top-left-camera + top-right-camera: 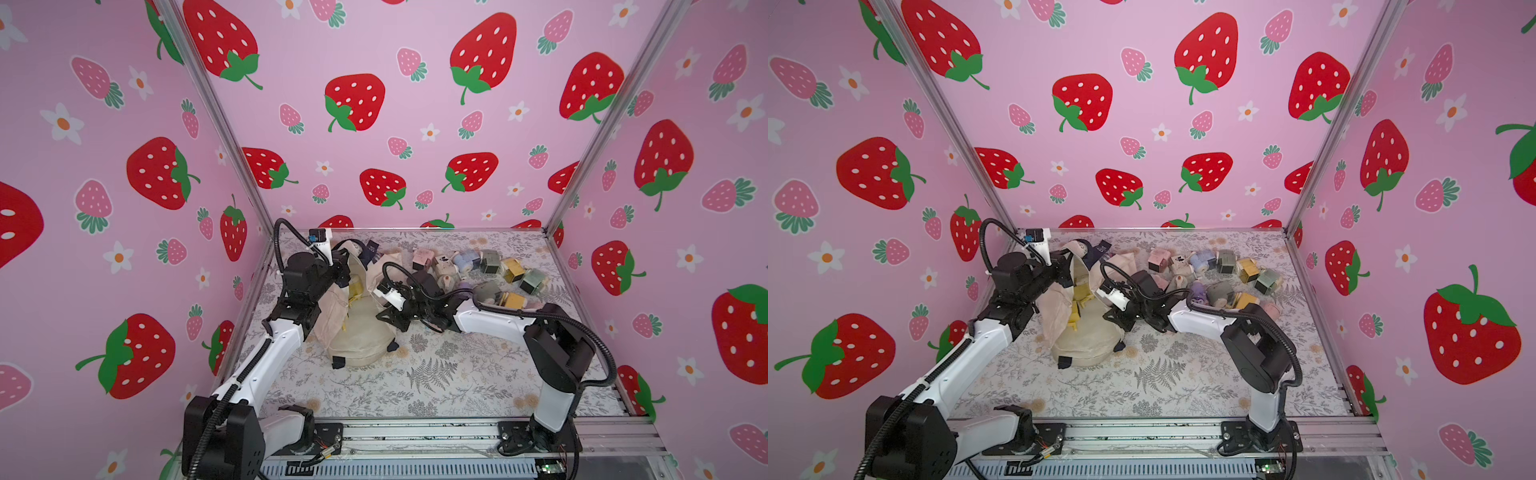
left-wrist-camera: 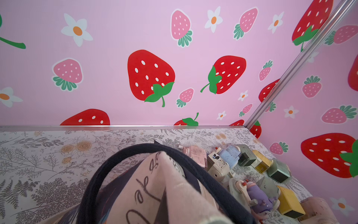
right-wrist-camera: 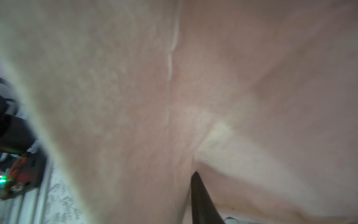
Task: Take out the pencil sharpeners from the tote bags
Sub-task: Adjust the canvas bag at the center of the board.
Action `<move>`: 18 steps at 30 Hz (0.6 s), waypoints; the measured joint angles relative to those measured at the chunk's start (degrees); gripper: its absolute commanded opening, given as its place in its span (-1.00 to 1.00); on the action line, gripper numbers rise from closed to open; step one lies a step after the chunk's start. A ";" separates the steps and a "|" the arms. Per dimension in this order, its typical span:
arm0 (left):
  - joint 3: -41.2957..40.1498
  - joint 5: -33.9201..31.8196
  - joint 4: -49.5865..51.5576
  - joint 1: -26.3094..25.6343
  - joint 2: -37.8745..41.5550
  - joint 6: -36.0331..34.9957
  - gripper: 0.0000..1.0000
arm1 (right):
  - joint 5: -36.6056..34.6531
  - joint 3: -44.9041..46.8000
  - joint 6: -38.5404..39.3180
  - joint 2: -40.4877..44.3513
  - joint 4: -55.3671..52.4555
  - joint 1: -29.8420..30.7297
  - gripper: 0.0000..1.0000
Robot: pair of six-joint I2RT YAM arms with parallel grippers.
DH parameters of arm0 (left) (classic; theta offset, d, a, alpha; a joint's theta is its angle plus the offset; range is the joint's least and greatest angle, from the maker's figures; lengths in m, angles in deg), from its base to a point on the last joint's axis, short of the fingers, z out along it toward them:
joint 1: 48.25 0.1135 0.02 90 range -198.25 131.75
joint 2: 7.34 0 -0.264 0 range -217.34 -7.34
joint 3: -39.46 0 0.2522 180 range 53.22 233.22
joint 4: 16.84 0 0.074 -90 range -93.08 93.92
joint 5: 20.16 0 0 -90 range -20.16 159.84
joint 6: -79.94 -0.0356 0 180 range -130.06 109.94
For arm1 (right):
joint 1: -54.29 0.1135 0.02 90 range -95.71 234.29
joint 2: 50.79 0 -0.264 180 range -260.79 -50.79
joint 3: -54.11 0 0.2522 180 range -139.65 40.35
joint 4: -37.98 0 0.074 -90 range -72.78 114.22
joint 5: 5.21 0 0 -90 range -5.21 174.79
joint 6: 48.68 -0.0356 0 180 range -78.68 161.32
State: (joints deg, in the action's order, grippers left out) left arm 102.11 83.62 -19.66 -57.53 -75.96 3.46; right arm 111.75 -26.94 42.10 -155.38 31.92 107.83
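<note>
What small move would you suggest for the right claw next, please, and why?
Probably lift the right claw away from the outer side of the tote bag and over its mouth. The left claw holds the rim up, a yellow sharpener shows inside the opening, and the right wrist view shows almost only canvas.

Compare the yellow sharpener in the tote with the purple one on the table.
The yellow sharpener sits in the open tote; the purple sharpener lies outside on the table. Canvas half hides the yellow one; the purple one shows plainly and is cartoon-shaped. Both are small plastic sharpeners.
</note>
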 measured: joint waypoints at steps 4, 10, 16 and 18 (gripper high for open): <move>0.00 0.31 -0.02 -0.07 0.00 0.13 -1.00 | 1.20 1.22 1.42 1.53 0.00 -0.09 0.15; 0.00 0.42 -0.11 -0.11 -0.22 0.24 -1.00 | -1.97 5.57 1.92 6.47 1.42 -0.35 0.57; 0.00 0.50 -0.11 -0.15 -0.42 0.24 -1.00 | -5.18 11.47 0.90 15.61 2.67 -0.15 0.61; 0.00 0.66 -0.11 -0.15 -0.42 0.24 -1.00 | -5.57 13.33 0.48 18.91 3.48 0.74 0.61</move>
State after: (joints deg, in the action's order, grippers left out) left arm 102.11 84.28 -19.77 -57.68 -76.38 3.70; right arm 106.18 -13.61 42.58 -136.48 35.40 108.57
